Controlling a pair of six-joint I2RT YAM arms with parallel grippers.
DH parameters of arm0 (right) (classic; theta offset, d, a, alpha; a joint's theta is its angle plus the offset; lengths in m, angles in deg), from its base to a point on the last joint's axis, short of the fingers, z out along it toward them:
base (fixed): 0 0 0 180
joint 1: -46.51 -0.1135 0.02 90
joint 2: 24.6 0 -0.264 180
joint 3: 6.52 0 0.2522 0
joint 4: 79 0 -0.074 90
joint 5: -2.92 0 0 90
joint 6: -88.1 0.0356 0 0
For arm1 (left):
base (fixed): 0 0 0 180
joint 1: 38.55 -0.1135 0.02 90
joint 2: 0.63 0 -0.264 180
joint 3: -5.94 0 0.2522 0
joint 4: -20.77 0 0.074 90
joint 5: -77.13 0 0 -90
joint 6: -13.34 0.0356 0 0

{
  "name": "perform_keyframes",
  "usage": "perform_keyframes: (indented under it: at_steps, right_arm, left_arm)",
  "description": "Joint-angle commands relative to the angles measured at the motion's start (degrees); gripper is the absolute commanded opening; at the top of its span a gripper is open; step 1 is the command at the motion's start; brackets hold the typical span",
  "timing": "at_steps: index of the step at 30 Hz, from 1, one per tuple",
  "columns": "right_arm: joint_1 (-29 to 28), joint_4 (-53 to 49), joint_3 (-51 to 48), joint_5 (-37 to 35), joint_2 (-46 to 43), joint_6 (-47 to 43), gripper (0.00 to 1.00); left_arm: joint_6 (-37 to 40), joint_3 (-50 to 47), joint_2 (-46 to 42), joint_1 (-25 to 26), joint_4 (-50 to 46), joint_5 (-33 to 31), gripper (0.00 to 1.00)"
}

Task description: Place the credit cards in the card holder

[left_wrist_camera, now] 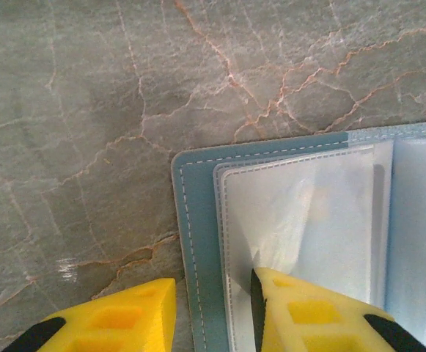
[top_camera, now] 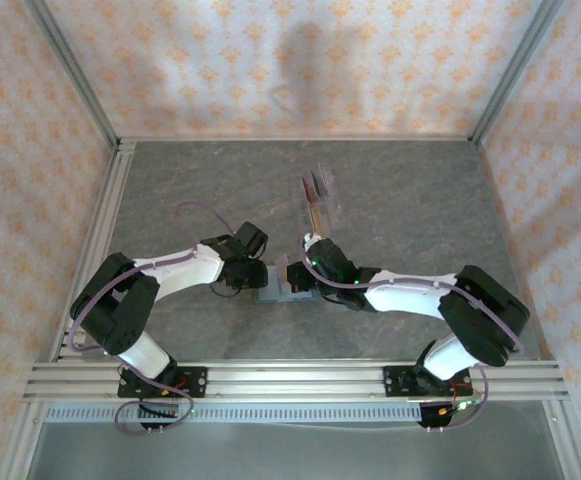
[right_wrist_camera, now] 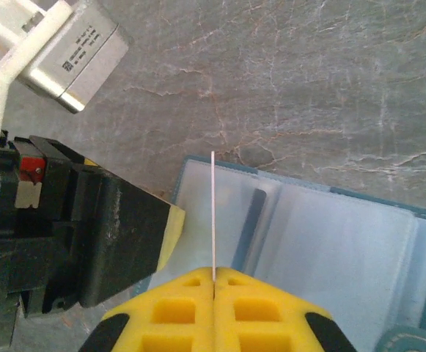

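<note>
Grey marbled table [left_wrist_camera: 88, 110] is carrying the card holder [left_wrist_camera: 198, 220], lying open. Left gripper [left_wrist_camera: 211, 293]: fingers standing apart, straddling its cover edge. Right gripper [right_wrist_camera: 213, 282]: I am clamping one credit card [right_wrist_camera: 213, 213], edge-on, colour unclear, just above it.

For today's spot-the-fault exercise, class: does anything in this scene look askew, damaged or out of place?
Nothing stands out. The card holder lies open and flat on the table, with no visible damage. The right fingers pinch one credit card edge-on over it. The left fingers straddle its cover edge.
</note>
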Motion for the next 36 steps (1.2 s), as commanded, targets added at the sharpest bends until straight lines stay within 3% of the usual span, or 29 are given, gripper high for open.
perform_keyframes:
  at_steps: [1,5,17,36]
  right_arm:
    - [0.06,15.42,-4.72,-1.68,1.45,6.39,0.0]
    - [0.02,25.0,-9.99,-4.54,2.78,9.09,0.0]
    - [0.1,37.9,-13.82,-6.12,10.09,13.45,0.0]
    - [0.89,43.99,-12.36,-1.23,15.17,18.09,0.0]
  left_arm:
    - [0.56,-1.2,-0.35,0.32,-0.07,0.14,0.33]
    - [0.55,-1.22,-0.26,0.39,0.09,0.22,0.32]
    - [0.38,-1.23,0.13,0.32,0.21,0.29,0.32]
    - [-0.18,-1.66,-1.62,0.22,-0.7,-1.68,0.29]
